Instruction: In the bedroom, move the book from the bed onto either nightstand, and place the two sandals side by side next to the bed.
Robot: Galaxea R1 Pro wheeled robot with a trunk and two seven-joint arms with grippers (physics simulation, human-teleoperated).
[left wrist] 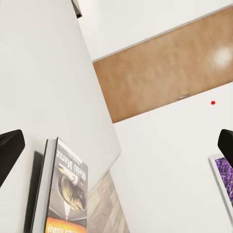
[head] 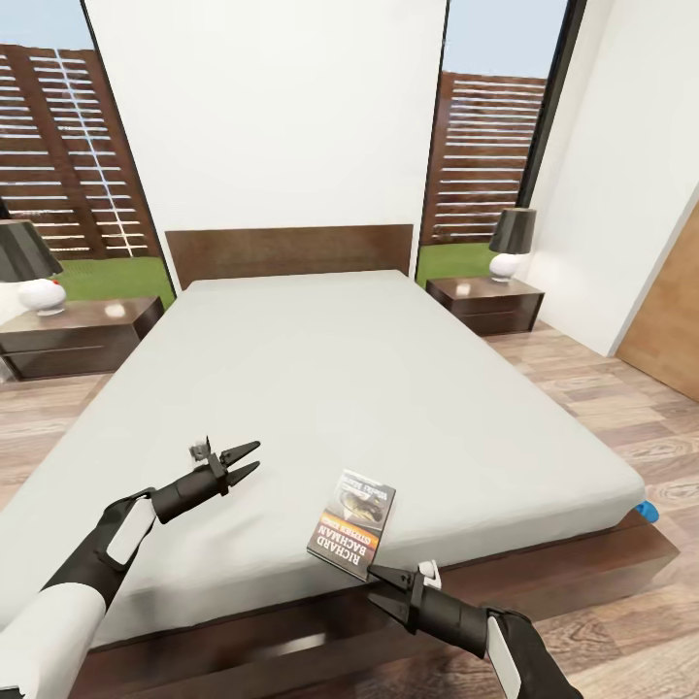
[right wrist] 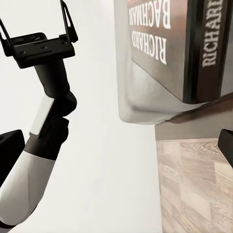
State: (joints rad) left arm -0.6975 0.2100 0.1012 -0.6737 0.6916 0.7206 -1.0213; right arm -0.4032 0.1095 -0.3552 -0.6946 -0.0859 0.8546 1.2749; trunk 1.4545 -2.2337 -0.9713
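Lies flat near the foot edge of the bed [head: 320, 388]: the book [head: 353, 522], thin paperback, dark cover, white and orange lettering. At far right foot corner, on wood floor, peeks one blue sandal [head: 647, 511]. Stand beside headboard two nightstands [head: 485, 303], [head: 78, 335].

One bed [head: 359, 388] is seen, with one book [head: 352, 522] on it. Two nightstands [head: 78, 335] [head: 485, 303] are counted, two lamps [head: 24, 267] [head: 512, 243], two grippers [head: 236, 461] [head: 377, 586], and one blue sandal [head: 648, 511].
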